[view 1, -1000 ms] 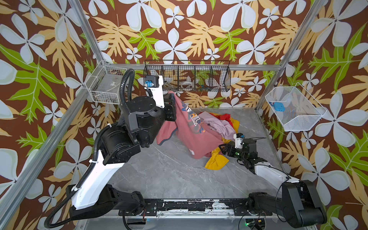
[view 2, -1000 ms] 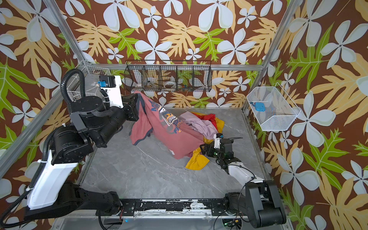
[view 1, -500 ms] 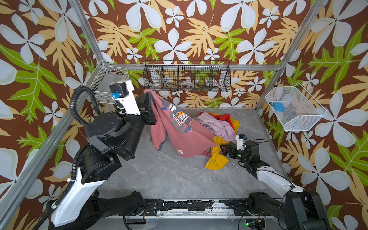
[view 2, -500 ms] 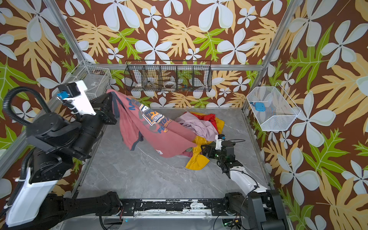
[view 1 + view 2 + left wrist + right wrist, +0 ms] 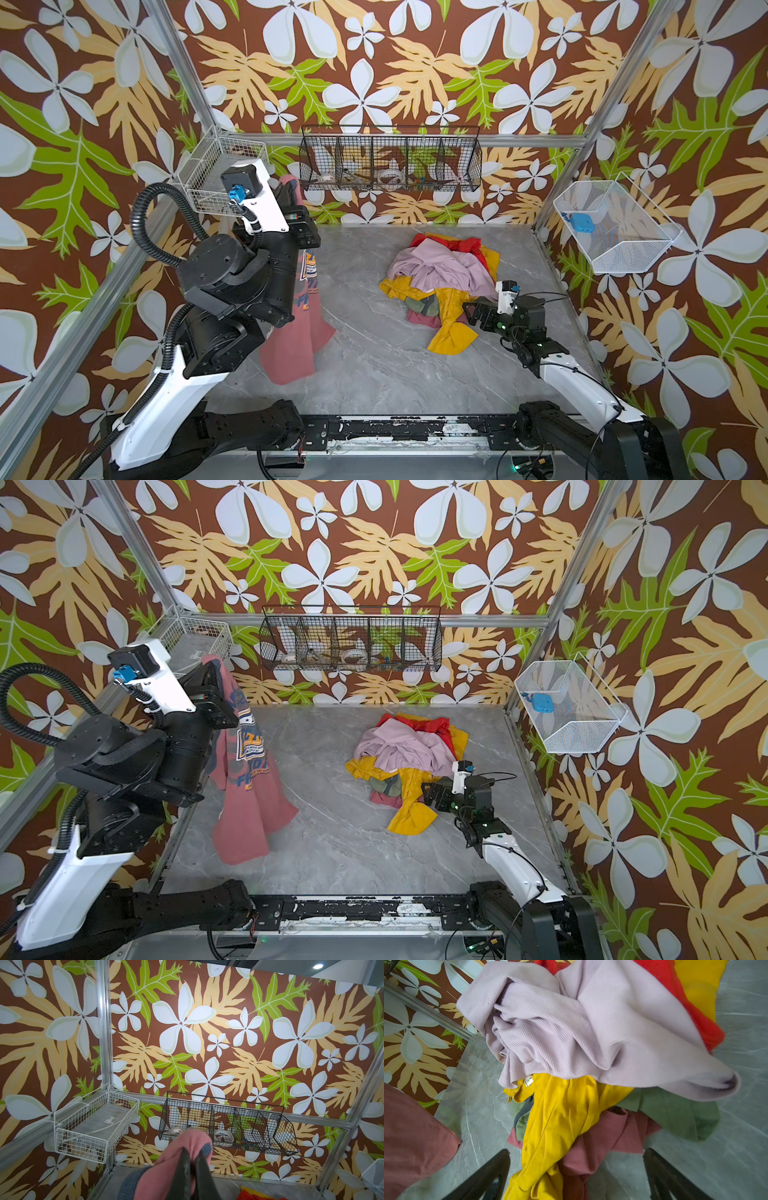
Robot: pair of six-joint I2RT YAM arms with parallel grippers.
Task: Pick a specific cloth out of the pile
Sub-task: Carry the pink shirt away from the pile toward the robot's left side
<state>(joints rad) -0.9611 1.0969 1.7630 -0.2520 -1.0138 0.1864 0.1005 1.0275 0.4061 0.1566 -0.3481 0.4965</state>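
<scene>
At far left, our left gripper [image 5: 193,1150] pinches the cloth [image 5: 295,349], apart from the pile [image 5: 440,266]. Our right gripper [image 5: 576,1151] gapes empty.

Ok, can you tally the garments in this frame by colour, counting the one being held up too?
Salmon-pink T-shirt, held by the left gripper: 1
Lilac garment: 1
Red garment: 1
Mustard yellow garment: 1
Olive garment: 1
Dusty pink ribbed garment: 1
Total: 6 visible; the pile may hide more.

There are 2 robot arms [image 5: 232,282] [image 5: 573,378], 3 wire baskets [image 5: 208,195] [image 5: 390,145] [image 5: 623,253], 1 pile [image 5: 440,270] and 1 separate cloth [image 5: 295,349].
</scene>
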